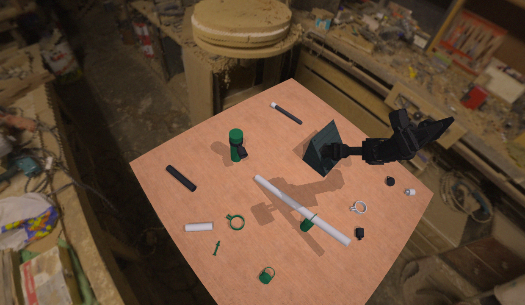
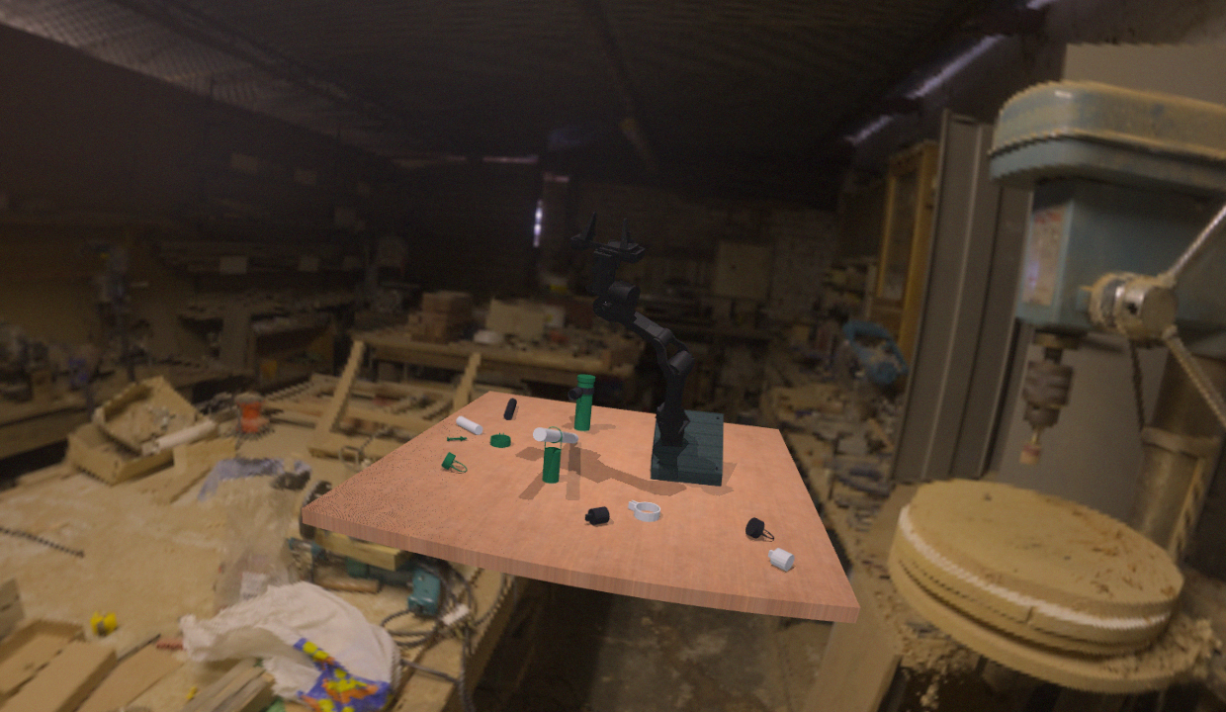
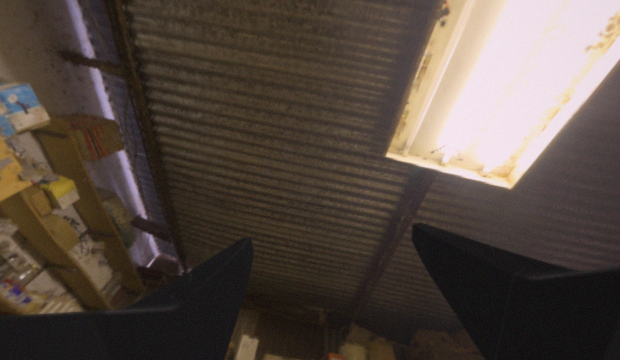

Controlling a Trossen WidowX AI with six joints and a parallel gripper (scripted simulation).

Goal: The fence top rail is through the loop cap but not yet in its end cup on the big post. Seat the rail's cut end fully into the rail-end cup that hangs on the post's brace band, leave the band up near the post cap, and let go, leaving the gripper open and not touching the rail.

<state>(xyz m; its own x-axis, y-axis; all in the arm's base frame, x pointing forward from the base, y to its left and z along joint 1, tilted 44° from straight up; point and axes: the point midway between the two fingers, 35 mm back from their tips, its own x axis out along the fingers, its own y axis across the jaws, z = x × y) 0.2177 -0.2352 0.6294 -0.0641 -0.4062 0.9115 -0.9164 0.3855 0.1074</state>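
The white rail [image 1: 328, 228] [image 2: 567, 437] passes through the loop of the green cap on the short green post [image 1: 305, 226] [image 2: 552, 466]. One rail end is near the big green post [image 1: 235, 156] [image 2: 583, 414], with a visible gap to the black rail-end cup [image 1: 241, 152] [image 2: 575, 394]. The cup hangs on the black brace band [image 2: 586, 391] just below the green post cap [image 1: 236, 134] [image 2: 585, 379]. My gripper [image 2: 609, 221] [image 3: 332, 238] is open and empty, pointing up high above the table, well away from the rail. Exact rail tilt is unclear.
The dark base plate [image 1: 316, 151] [image 2: 705, 451] is right of the big post in the top view. Around lie a black tube [image 1: 180, 178], a white tube [image 1: 199, 226], a green band [image 1: 237, 228], a white band [image 1: 365, 207] and a loose black cup [image 1: 360, 233].
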